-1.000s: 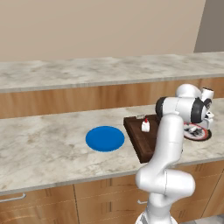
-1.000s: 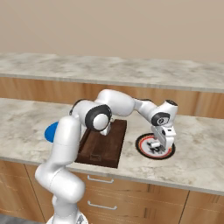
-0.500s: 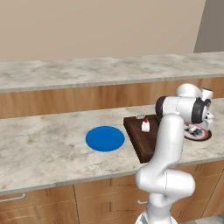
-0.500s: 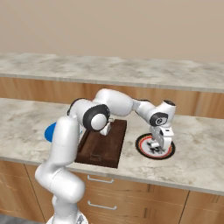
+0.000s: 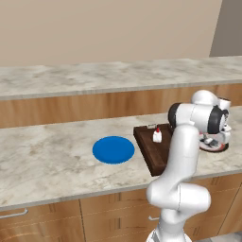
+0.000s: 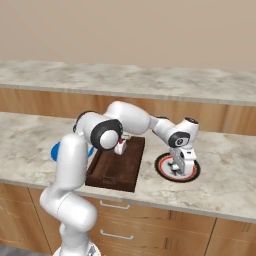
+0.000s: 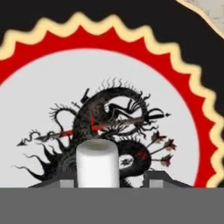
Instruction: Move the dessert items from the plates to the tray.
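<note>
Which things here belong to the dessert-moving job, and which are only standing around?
Job: red-topped cake piece already on the tray; pale lump on the ringed plate, between the gripper fingers; blue plate.

Other: marble counter, wooden cabinets.

The gripper is standing low over the ringed plate, its fingers flanking the pale lump, so that spot is being blocked from above. Just left, the tray is lying with its raised rim and the red-topped cake near its far end; its near half is lying open. The arm is crossing above the tray. The blue plate, farther left, is sitting unobstructed.
</note>
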### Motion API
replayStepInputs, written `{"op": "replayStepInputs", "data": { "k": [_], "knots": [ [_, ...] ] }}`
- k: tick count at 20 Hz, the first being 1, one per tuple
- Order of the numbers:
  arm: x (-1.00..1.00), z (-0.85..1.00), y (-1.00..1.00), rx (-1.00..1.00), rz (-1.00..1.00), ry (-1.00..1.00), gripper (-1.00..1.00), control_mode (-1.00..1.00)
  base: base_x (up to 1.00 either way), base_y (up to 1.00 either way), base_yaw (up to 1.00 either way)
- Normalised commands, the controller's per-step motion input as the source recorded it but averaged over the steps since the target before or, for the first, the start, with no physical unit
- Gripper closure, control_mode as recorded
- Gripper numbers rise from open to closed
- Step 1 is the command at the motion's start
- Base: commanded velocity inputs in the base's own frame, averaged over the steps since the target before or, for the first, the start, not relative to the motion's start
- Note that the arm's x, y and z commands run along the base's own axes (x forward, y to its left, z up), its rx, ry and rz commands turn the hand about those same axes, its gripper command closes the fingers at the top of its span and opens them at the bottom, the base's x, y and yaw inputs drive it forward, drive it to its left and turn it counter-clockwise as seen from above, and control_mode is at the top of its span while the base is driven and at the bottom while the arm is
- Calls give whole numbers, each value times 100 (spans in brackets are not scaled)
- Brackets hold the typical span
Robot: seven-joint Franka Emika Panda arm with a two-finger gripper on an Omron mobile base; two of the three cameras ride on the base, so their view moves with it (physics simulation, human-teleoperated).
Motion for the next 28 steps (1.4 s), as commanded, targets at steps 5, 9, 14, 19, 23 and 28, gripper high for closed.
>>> {"op": "replayStepInputs", "data": {
  "k": [5,9,14,19,23,28],
  "knots": [
    [16,-2,10,0,0,3,100,-100,0,0,0],
    [0,37,0,0,0,0,100,-100,0,0,0],
    [-2,82,0,0,0,0,100,-100,0,0,0],
    [-12,65,14,-3,0,0,100,-100,0,0,0],
    [-19,38,46,-4,2,0,100,-100,0,0,0],
    [-44,16,63,-5,7,0,100,-100,0,0,0]
  ]
}}
